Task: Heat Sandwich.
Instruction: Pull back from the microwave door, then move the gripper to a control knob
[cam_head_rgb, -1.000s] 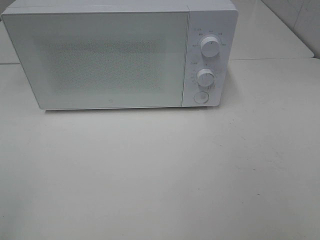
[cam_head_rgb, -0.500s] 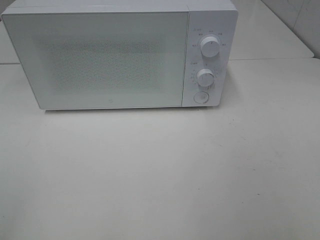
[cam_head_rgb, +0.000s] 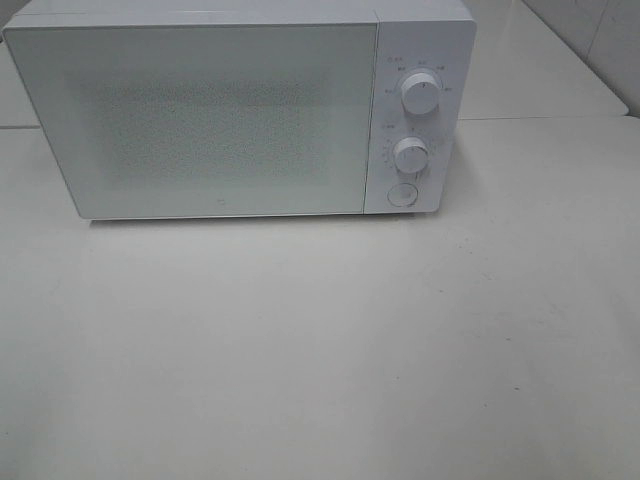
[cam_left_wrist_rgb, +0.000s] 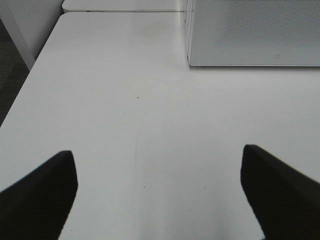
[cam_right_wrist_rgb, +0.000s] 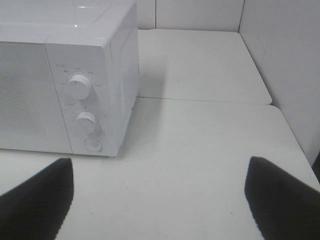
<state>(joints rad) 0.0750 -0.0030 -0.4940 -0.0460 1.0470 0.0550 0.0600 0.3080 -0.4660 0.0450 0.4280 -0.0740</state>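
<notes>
The sandwich is out of view in every frame. A white microwave stands at the back of the table with its door shut; whatever is inside is hidden behind the frosted door. Neither arm appears in the high view. In the left wrist view my left gripper is open over bare table, with the microwave's lower left corner ahead of it. My right gripper is also open with nothing between its fingers, off the microwave's control-panel side.
The panel carries an upper knob, a lower knob and a round button. The white table stretches in front. A wall rises to the right, and the table's left edge drops to dark floor.
</notes>
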